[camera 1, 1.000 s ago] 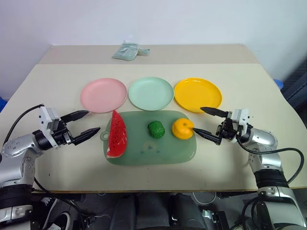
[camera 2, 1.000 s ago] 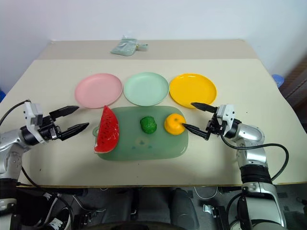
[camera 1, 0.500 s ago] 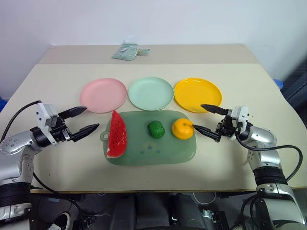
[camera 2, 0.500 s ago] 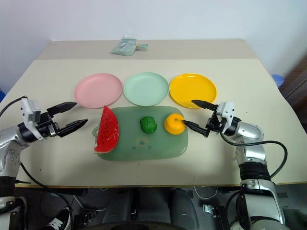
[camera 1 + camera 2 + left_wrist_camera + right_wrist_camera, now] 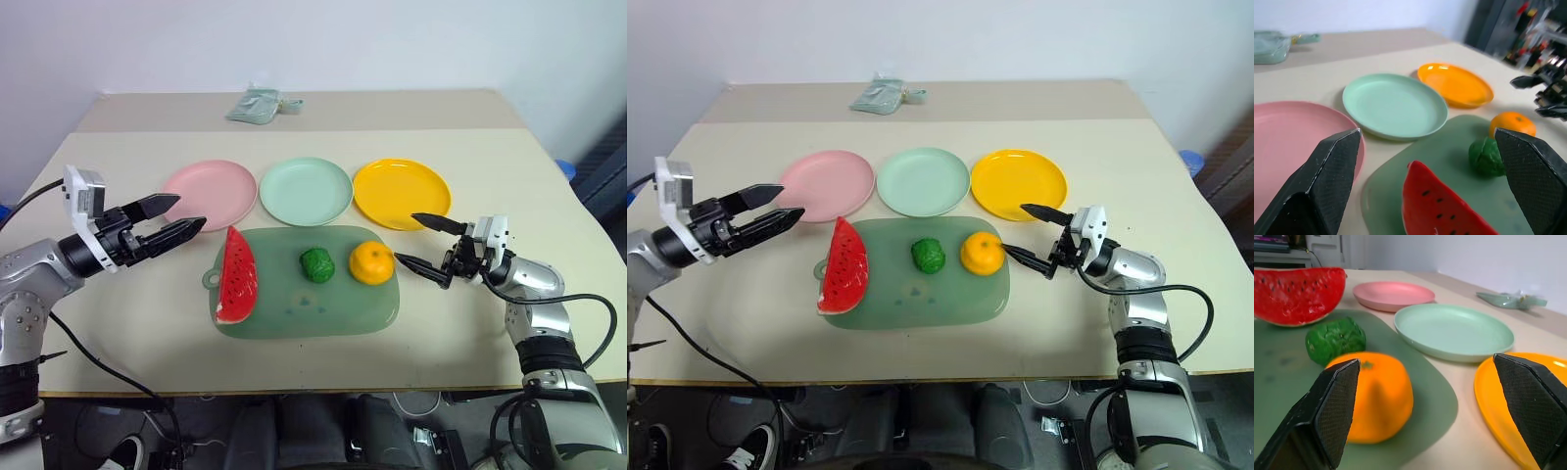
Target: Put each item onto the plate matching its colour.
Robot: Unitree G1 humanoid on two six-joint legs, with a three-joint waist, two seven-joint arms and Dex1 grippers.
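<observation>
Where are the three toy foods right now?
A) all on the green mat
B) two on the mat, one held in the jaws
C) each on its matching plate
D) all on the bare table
A: the watermelon wedge, green vegetable and orange all lie on the green mat, and all three plates are empty.

Three smooth plastic plates, pink plate (image 5: 208,193), mint plate (image 5: 306,191) and glossy orange plate (image 5: 402,193), sit on a matt beige table (image 5: 509,176). The watermelon wedge (image 5: 238,274) looks shiny; the orange fruit (image 5: 1374,396) smooth; the green vegetable (image 5: 1335,339) bumpy. Gripper fingers (image 5: 1327,181) show textured matt black.
</observation>
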